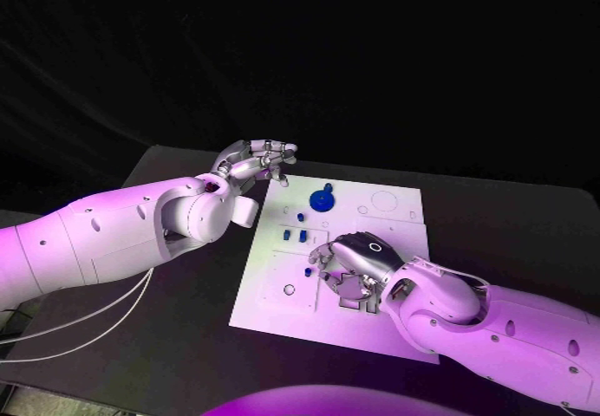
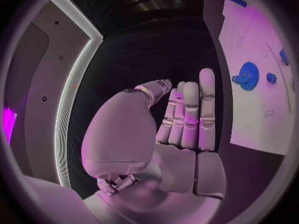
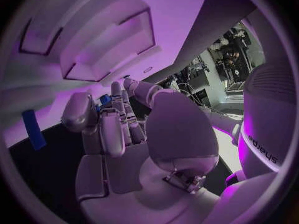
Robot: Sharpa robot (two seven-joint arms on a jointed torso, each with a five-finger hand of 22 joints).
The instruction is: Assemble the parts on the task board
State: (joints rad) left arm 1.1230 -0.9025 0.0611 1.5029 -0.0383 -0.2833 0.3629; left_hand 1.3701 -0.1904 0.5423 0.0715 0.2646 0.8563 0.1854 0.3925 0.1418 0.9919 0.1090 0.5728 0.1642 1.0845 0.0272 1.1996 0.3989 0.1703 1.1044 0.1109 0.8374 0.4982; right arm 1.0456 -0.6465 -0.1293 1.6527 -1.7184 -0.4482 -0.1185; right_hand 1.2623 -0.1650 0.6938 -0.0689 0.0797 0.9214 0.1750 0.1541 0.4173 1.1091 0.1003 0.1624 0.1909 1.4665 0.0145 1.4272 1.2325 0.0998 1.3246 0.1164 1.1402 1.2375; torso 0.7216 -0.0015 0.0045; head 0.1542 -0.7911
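Head view: the white task board (image 1: 375, 325) is lying in the middle of the black tabletop (image 1: 500, 217); a blue gear-like part (image 1: 322, 202) is sitting on the board's far half, with small blue parts (image 1: 294, 234) lying just nearer the robot. The left hand (image 1: 254, 161) is hovering off the board's far left corner, fingers loosely curled and grasping nothing. The right hand (image 1: 354, 262) is reaching down over the board's middle, knuckles uppermost, fingertips well above the surface; whether anything is being pinched under it cannot be told here. Left wrist view: the left hand (image 2: 177, 129) is showing its fingers (image 2: 190, 114) extended side by side, released and empty, with the gear-like part (image 2: 248, 75) and a small blue peg (image 2: 271, 77) lying well apart from it on the board (image 2: 258, 119). Right wrist view: the right hand (image 3: 131, 139) is curling its fingers (image 3: 112, 129) toward the board (image 3: 74, 40) near its recessed outlines; a blue bar-shaped part (image 3: 34, 129) is lying off to one side, and a glimpse of blue is showing behind the fingertips, though a grasp cannot be confirmed. Judged step: the right hand is moving toward picking or seating a small part mid-board. The next move probably calls for a secure pinch and careful alignment with a recess.
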